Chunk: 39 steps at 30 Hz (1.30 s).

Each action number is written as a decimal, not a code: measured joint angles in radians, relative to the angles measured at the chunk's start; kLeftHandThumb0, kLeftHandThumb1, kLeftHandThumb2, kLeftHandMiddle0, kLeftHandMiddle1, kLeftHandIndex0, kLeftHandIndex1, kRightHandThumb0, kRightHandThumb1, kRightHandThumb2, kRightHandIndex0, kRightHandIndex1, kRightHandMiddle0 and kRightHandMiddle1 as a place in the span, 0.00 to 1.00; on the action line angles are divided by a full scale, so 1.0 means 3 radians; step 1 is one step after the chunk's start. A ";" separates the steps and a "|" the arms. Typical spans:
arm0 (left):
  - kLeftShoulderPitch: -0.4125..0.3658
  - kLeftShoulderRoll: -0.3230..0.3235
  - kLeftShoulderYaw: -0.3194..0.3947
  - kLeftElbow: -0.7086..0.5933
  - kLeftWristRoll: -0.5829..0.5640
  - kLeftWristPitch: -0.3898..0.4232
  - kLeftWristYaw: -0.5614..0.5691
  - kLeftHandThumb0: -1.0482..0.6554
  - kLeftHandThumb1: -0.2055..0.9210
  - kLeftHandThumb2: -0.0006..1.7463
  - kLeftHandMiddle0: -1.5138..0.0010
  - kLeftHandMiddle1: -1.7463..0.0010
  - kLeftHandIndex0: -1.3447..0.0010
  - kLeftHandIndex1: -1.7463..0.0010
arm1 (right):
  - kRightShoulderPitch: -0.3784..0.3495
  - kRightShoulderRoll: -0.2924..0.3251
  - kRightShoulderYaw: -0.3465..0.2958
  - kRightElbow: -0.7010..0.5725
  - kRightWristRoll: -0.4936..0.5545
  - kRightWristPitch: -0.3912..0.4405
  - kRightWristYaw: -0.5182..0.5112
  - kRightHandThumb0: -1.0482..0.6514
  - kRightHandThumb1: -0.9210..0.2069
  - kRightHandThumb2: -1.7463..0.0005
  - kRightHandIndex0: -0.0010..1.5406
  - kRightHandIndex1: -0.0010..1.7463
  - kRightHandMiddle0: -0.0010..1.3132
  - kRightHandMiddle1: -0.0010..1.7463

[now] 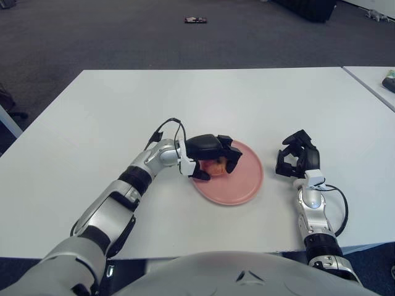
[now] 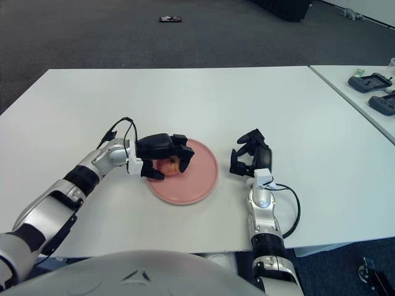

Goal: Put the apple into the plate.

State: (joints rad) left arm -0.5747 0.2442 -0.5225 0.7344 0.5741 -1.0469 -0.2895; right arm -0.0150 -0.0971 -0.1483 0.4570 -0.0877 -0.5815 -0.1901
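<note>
The left hand (image 1: 210, 155) reaches over the left part of the pink plate (image 1: 244, 185), its black fingers curled around the apple (image 1: 216, 166), which sits low over the plate's left side; whether the fruit touches the plate cannot be told. Nothing else lies in the plate, which rests on the white table (image 1: 92, 123). The right hand (image 1: 296, 157) shows just right of the plate, its fingers curled and holding nothing.

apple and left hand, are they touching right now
Touching. In the left eye view the left hand has its fingers wrapped over and around the apple, with no gap, above the left part of the plate.
</note>
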 measured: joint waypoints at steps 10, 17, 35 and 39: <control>-0.0137 0.0002 -0.0199 0.0263 0.0377 -0.0206 0.0649 0.62 0.21 0.92 0.43 0.06 0.55 0.00 | 0.0008 0.0001 -0.0003 0.0003 -0.0002 -0.0010 -0.0004 0.61 0.69 0.12 0.47 1.00 0.39 1.00; -0.0256 0.0003 -0.0360 0.0389 0.0602 -0.0239 0.1007 0.62 0.19 0.95 0.43 0.04 0.54 0.00 | 0.0008 0.0004 -0.0004 0.0006 0.0000 -0.0030 -0.0004 0.61 0.73 0.09 0.50 1.00 0.42 1.00; -0.0284 0.0036 -0.0506 0.0433 0.0609 -0.0203 0.1289 0.61 0.43 0.77 0.60 0.00 0.66 0.03 | 0.0020 0.0035 -0.0010 -0.0009 0.0017 -0.0169 0.0011 0.61 0.64 0.17 0.46 0.97 0.36 1.00; -0.0264 0.0037 -0.0491 0.0418 0.0449 -0.0195 0.1148 0.37 0.61 0.60 0.90 0.21 0.85 0.10 | 0.0019 0.0034 -0.0005 -0.0008 0.0012 -0.0230 0.0013 0.61 0.63 0.17 0.45 0.98 0.36 1.00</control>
State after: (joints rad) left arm -0.6538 0.2554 -0.6697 0.8597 0.7088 -1.1055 0.0548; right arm -0.0092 -0.0868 -0.1496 0.4546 -0.0841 -0.6504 -0.1863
